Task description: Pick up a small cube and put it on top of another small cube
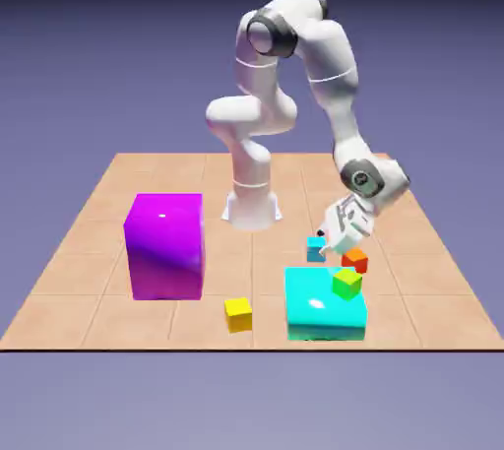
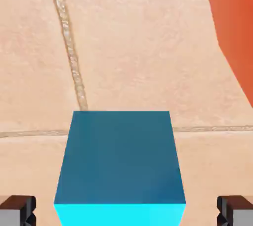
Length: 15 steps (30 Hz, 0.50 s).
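1. The counter [image 1: 89,271] is a square of tan tiles with thin pale grout lines, set against a plain blue-violet backdrop that darkens toward the top.
2. In the hand view the tiles look mottled peach, and two grout lines cross just behind the small cyan cube [image 2: 120,163].
3. The white arm [image 1: 330,74] rises from its base near the middle of the counter and bends down toward the exterior view's right.
4. The jaws [image 1: 335,239] hang low over the counter, just beside the small cyan cube [image 1: 316,248], which rests on the tiles.
5. The jaws stand wide apart and hold nothing: the grey fingertips [image 2: 17,210] show at both bottom corners of the hand view, clear of the cube's sides.
6. The orange cube [image 1: 354,260] sits near the cyan one; it fills the hand view's upper right corner [image 2: 237,32].
7. The green cube [image 1: 346,283] sits on the large flat cyan block [image 1: 325,315].
8. The yellow cube [image 1: 237,314] lies on the tiles between that block and the tall magenta block [image 1: 164,246].
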Motion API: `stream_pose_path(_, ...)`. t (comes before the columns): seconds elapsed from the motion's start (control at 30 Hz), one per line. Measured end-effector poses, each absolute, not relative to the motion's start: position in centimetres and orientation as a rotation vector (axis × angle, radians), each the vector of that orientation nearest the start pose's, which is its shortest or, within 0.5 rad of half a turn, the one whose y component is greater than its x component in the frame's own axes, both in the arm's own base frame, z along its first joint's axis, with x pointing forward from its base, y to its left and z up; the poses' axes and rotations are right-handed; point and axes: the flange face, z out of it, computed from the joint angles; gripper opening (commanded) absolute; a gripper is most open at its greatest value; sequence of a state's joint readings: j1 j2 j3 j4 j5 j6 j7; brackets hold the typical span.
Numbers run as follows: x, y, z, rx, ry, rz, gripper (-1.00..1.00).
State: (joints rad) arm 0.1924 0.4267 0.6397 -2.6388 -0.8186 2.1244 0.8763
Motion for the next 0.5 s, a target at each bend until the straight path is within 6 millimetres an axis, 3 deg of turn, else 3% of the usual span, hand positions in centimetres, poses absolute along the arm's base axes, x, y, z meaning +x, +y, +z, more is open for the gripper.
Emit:
stream_pose_path(0.07,20.4,24.2,10.0,2.277,0.886,-0.38,-1.0)
stream_pose_path(0.23,20.6,27.5,15.6,2.278,0.885,-0.381,-1.0)
stream_pose_path(0.5,25.9,34.5,19.3,2.326,0.778,-0.416,-1.0)
